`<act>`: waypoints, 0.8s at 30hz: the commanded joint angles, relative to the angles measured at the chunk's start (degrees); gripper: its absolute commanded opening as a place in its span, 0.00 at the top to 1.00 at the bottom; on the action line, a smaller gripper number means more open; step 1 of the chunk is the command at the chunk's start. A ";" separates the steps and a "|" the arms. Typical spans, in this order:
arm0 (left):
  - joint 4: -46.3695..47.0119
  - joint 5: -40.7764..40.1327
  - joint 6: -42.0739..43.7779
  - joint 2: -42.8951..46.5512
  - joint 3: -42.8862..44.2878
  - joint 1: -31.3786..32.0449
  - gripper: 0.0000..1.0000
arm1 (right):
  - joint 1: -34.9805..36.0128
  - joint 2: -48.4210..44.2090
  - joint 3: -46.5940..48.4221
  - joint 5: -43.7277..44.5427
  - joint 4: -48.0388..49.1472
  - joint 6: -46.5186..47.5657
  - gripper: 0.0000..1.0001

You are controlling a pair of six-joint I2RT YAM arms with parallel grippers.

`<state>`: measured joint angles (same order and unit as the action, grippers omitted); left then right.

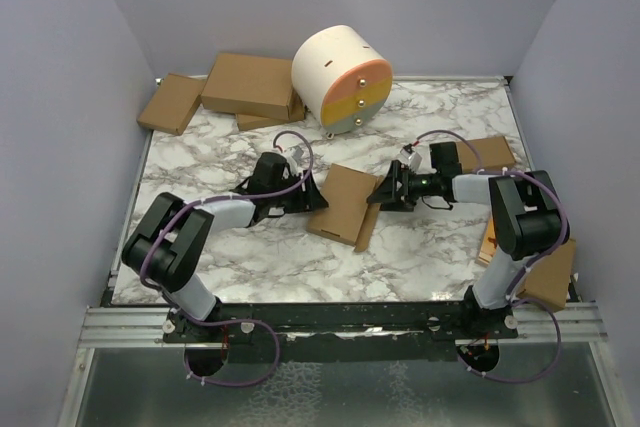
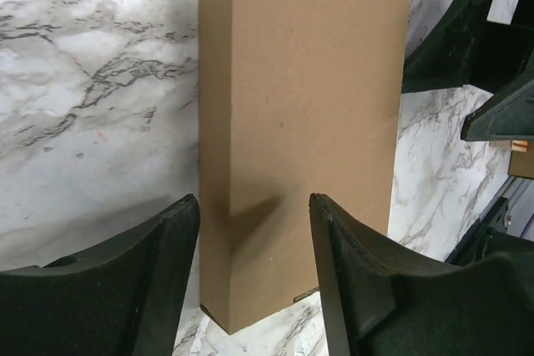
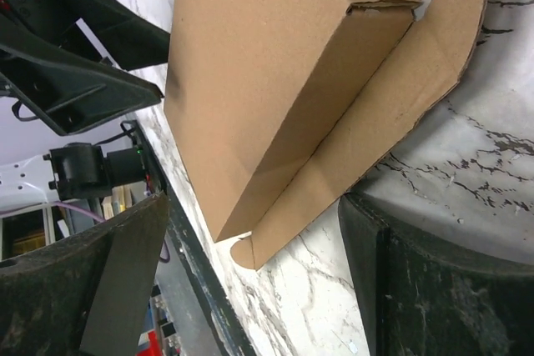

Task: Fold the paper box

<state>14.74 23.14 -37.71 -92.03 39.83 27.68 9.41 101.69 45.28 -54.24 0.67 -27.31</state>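
Observation:
The paper box [image 1: 345,203] lies folded as a thin brown rectangle in the middle of the marble table, with one flap still lying flat on its near right side [image 3: 392,114]. My left gripper [image 1: 312,195] is open at the box's left edge; the box [image 2: 300,122] fills the space ahead of its two black fingers [image 2: 355,264]. My right gripper [image 1: 380,194] is open at the box's right edge, its fingers [image 3: 417,273] wide apart, facing the box [image 3: 259,64] and its flap. Neither gripper holds anything.
A white cylinder with orange and yellow bands [image 1: 342,77] stands at the back. Several flat brown cartons [image 1: 245,87] lie at the back left. More brown cardboard [image 1: 550,277] lies at the right [image 1: 495,152] and near the right arm's base.

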 commanded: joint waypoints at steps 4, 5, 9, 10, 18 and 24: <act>0.56 2.27 -0.07 -2.67 2.16 2.29 0.45 | 0.41 1.97 -0.63 1.23 3.43 -3.71 0.25; 0.62 2.28 -0.14 -2.83 2.18 2.52 0.45 | 0.40 1.84 -0.94 0.39 4.42 -4.36 0.26; 0.88 1.94 -0.40 -3.36 2.33 3.32 0.45 | 0.43 0.77 -2.15 -2.19 8.30 -6.81 0.34; 0.94 1.92 -0.55 -3.52 2.47 3.45 0.45 | 0.43 0.46 -2.42 -2.34 8.92 -7.15 0.37; 0.91 1.83 -0.61 -4.08 3.55 4.46 0.45 | 0.84 0.57 -2.81 -1.65 9.75 -6.89 0.50; 1.11 2.26 -0.51 -3.85 4.35 5.22 0.45 | 2.69 1.06 -2.13 -0.59 9.14 -5.45 0.47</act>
<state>14.70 23.64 -38.02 -95.66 42.19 31.90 10.35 102.41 42.83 -54.54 8.23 -33.67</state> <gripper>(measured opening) 0.547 0.521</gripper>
